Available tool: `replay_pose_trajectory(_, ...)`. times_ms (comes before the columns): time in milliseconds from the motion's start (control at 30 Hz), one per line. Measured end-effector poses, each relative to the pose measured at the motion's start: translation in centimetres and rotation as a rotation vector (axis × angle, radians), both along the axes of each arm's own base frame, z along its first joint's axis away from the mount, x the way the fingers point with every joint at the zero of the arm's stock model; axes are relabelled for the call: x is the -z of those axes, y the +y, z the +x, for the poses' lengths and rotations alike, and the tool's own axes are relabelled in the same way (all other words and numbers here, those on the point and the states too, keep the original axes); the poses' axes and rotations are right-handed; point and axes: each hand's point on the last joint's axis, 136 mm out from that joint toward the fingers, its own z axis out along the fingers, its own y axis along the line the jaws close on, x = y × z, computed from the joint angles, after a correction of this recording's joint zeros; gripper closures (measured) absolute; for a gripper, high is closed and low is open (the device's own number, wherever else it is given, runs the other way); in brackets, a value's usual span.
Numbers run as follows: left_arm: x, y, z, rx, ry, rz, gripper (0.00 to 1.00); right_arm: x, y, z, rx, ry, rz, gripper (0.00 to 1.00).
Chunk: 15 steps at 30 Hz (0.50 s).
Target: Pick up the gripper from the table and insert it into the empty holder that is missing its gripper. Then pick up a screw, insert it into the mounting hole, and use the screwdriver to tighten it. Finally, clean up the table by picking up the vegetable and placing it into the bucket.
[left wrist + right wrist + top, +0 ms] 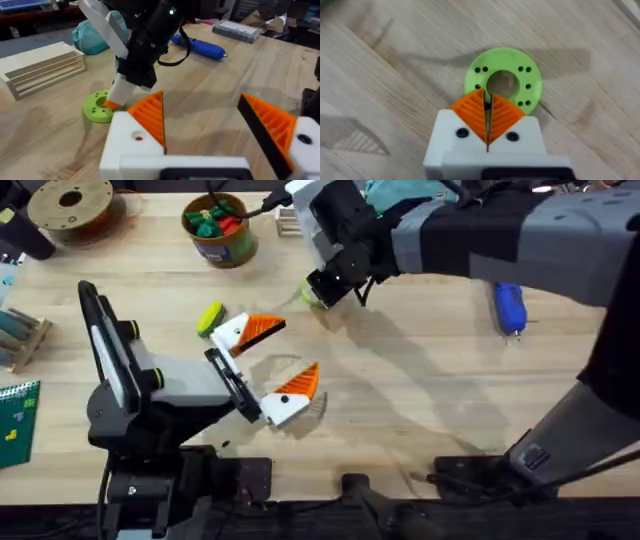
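Observation:
My right gripper [487,100] is shut, with a small dark screw [487,104] pinched between its orange tips. It points down at a flat green ring-shaped disc [503,80] with small holes. Overhead, that gripper [322,290] has reached across to the table's middle. My left gripper [295,350] rests open and holds nothing, orange fingers [150,115] on both white blocks. The yellow vegetable [209,318] lies just beyond it. The blue screwdriver [510,307] lies at the right. At the back stands the olive bucket [220,242]. The loose gripper already sits in its holder on my left gripper.
Red and green toy pieces [214,220] fill the bucket. A filament spool [70,205] sits at the back left and a slatted wooden rack [40,70] behind the disc. A wooden stand [20,335] and a green board [15,415] occupy the left edge.

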Motion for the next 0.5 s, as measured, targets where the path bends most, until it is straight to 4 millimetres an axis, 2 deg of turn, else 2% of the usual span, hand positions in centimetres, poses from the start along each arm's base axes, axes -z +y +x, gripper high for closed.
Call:
replay_pose_trajectory(367,0.00,0.00,0.00,0.000,0.000,0.000,0.074,-0.06,-0.29,-0.38,0.000,0.023,-0.017,0.996)
replay_pose_trajectory(500,0.00,0.00,0.00,0.000,0.000,0.000,0.073,-0.77,-0.41,-0.55,0.000,0.043,-0.032,0.996)
